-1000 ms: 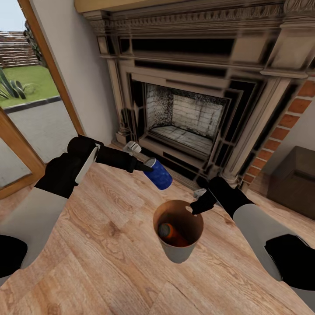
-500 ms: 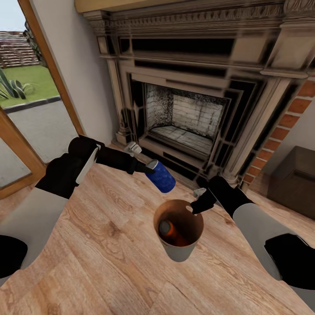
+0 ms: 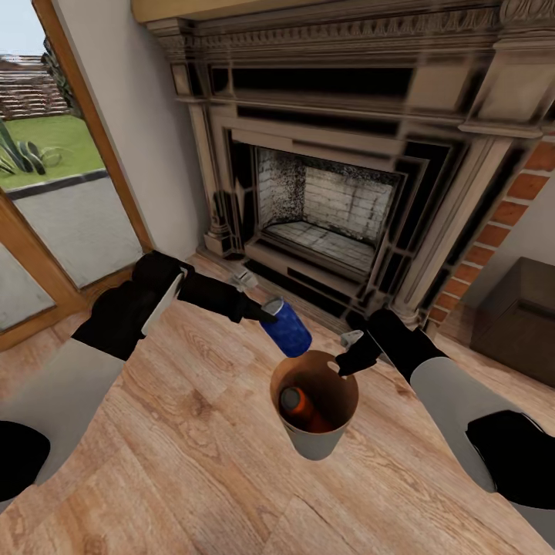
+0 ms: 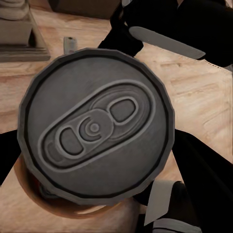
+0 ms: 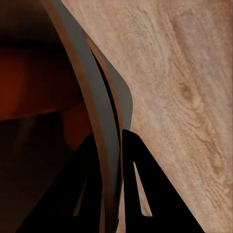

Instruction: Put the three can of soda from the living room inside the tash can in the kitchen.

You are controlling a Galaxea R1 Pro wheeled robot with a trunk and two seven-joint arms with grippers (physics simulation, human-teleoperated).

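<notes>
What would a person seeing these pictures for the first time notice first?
Probably the dark blue soda can, held tilted by the left gripper just above the rim of the trash can, which the right gripper pinches by its edge. An orange can lies inside the bin. Behind them stands the ornate dark fireplace.

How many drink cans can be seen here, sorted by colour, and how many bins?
Blue cans: 1, the blue can held in the left tool above the bin.
Orange cans: 1 visible, the orange can lying inside the bin; I cannot tell if another hides beneath.
Bins: 1, the bin, its rim pinched by the right tool.
Total: 3 things.
</notes>
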